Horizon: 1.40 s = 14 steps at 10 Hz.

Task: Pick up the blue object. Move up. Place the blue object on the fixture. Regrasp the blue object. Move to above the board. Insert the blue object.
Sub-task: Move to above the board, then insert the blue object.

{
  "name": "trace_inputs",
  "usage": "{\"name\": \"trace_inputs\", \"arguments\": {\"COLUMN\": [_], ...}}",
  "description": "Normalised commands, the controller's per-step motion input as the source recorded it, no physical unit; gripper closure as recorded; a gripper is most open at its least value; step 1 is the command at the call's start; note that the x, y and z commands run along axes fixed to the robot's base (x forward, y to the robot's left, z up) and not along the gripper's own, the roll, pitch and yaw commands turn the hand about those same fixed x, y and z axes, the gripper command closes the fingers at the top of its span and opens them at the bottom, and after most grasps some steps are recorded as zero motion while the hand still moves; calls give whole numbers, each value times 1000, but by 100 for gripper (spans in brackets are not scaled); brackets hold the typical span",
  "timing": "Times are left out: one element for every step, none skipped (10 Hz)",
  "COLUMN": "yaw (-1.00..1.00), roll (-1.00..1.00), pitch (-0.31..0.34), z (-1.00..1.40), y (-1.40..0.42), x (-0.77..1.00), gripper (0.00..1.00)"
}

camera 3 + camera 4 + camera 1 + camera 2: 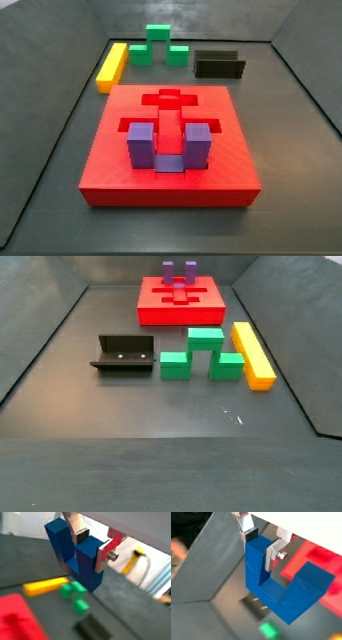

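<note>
**Blue object clamped in gripper, up off the floor**

Wrist views:
- Gripper (92, 543) clenched on one prong of the blue object (75, 558); silver fingers (104, 553) pressed to either side of that prong.
- Seen again with gripper (261, 543) gripping blue object (281, 587) at one prong; bar and free prong hanging clear of the plates.
- Below the held piece: yellow bar (45, 586), green block (75, 594), corner of the red board (19, 619), dark fixture (93, 630) on the grey floor.
- Red board (318, 557) behind the blue U; blurred green block (269, 630) and a dark shape, probably the fixture (255, 607), underneath. Too blurred to confirm.

Side views:
- Neither gripper nor blue object in frame.
- Red board (120, 165) in the foreground, purple U-shaped block (170, 146) seated upright in a slot, prongs up.
- Yellow bar (112, 65) close to the board's corner, green block (164, 44) and fixture (219, 65) apart from it, toward the back wall.
- Opposite angle: fixture (124, 355) on the left, green block (202, 355) just beside it, yellow bar (253, 353) touching the green block's far side, board (183, 302) at the back with purple U-shaped block (179, 271) on top.
- Fixture top unoccupied in both side views.
</note>
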Motion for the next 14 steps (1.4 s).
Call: {"name": "trace_inputs", "arguments": {"yaw": [-117,-105,-98,-86,-70,-52,-17,-14,-5,0,0,0,0,0], "roll": [-1000,-1000,-1000,-1000,-1000,-839,-554,-378,-219,-23,-24,-67,-86,-167], "pitch": [124,117,118,132,117,71,10,-17,-25,4,10,0,0,-17], "z": [234,129,48,18,26,0,11,-1,0,-223,-237,-331,-480,-457], "y": [-1253,-659,-291,-126,-90,-33,20,16,6,0,0,0,0,0], "x": [-1400,-779,-411,-190,-114,-100,-84,-73,-51,63,91,191,540,771], "gripper": [100,100,100,100,100,100,100,100,100,100,100,100,100,100]}}
